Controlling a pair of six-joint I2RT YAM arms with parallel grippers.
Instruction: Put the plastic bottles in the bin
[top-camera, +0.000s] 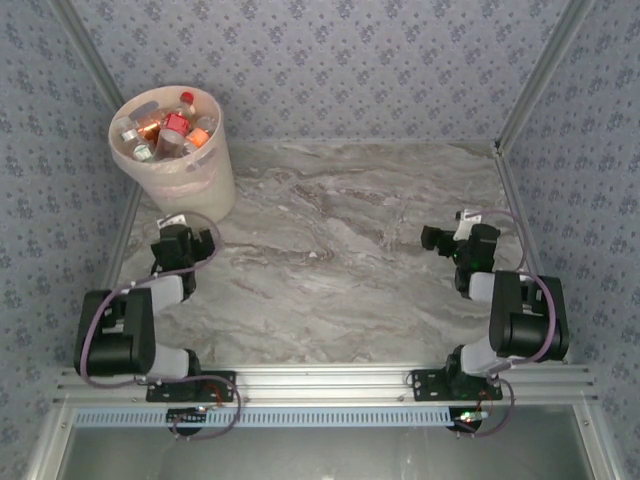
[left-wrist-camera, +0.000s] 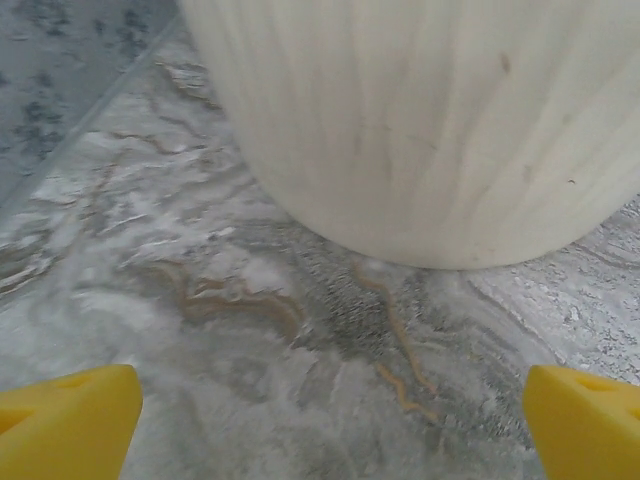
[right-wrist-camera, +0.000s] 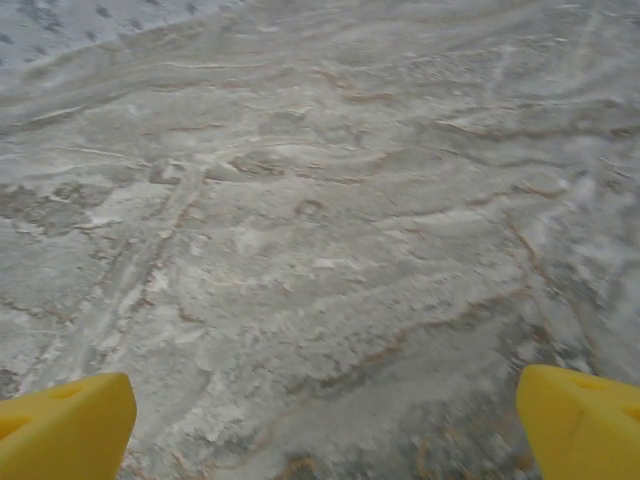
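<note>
Nearest the bases, both arms are folded low over the front of the worktop (top-camera: 340, 270), a posture that reads as rest rather than reach. The left claw (top-camera: 183, 243) points towards the far-left corner with its yellow fingertips (left-wrist-camera: 70, 425) spread wide apart and nothing between them; its wrist camera looks across bare marble straight at the foot of the bin (top-camera: 208, 185), so it is near the wall but not touching it. The right claw (top-camera: 438, 238) is turned inward across the right half of the worktop, jaws likewise fully apart and empty, with veined stone beneath them. Farther off, the bin stands upright in the far-left corner, tucked against the frame where the left arm can get over its rim. The plastic bottles (top-camera: 168, 130) lie heaped inside it, red and orange caps and clear bodies jumbled at all angles, as dropped things settle. From above they overlap too much to count, though it looks like a good handful or more. With every bottle I can make out already inside the bin and both claws unloaded, the task appears to be finished, or very nearly so.
</note>
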